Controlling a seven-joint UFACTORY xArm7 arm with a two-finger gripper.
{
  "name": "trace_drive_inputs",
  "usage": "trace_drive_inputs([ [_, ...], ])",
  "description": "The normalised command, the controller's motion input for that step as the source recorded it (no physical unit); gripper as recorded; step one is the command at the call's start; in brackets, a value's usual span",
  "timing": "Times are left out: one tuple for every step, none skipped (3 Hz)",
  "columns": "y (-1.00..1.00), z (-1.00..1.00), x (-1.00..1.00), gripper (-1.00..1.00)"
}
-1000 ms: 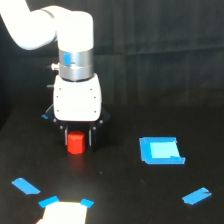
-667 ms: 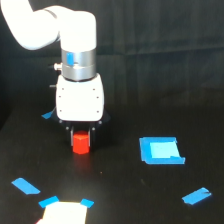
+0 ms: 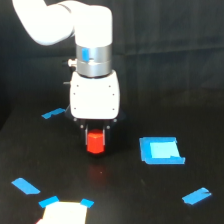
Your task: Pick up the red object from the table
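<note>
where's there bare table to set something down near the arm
Bare black table lies between the red block and the blue square, and ahead of the block toward the bottom edge. The bottom left is crowded with blue tape pieces around a bright patch.

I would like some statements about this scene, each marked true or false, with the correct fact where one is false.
1. The red object sits between the fingers of the gripper. True.
2. The blue square lies on the exterior view's left of the red object. False: it lies on the right.
3. The red object lies on its side. False: it is upright.
4. The table is black. True.
5. The arm is black. False: it is white.
</note>
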Motion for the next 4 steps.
trace_drive_inputs([
  [-0.71,1.0,1.0,-0.88],
  [-0.13,1.0,0.19,-1.0],
  [-1.0,1.0,-0.87,-0.9],
  [-1.0,1.0,-0.92,-1.0],
])
